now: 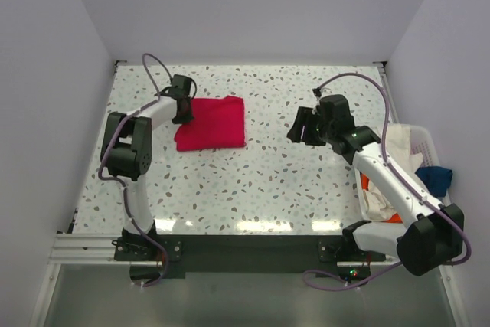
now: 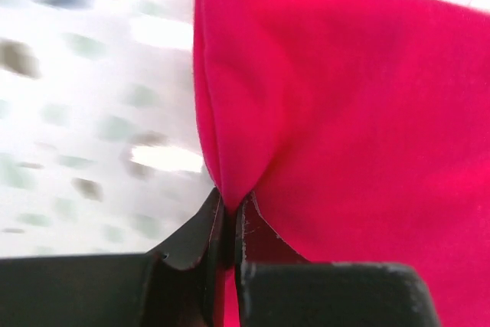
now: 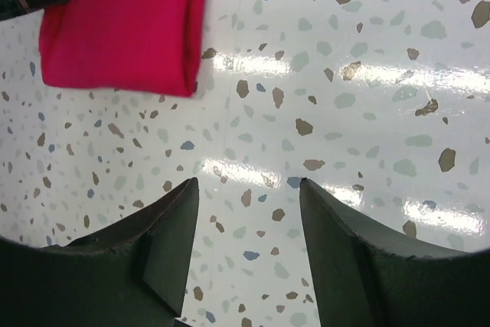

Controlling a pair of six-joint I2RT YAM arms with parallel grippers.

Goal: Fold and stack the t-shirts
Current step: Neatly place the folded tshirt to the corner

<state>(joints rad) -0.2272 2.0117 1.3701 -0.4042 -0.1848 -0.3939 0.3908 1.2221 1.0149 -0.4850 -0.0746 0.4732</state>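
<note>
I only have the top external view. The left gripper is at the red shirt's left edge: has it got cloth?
Observer: Yes. The left wrist view shows the left gripper shut on a pinched fold of the red t-shirt.
Operator: Is the right gripper holding anything?
Observer: No. Its wrist view shows it open, nothing between the fingers, above the speckled table.
Operator: Does that camera see the shirt?
Observer: Yes, a folded corner at upper left, apart from the fingers.

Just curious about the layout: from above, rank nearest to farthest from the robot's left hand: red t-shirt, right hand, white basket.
1. Red t-shirt, pinched in the left hand.
2. Right hand, mid-table, open.
3. White basket, far right edge.
</note>
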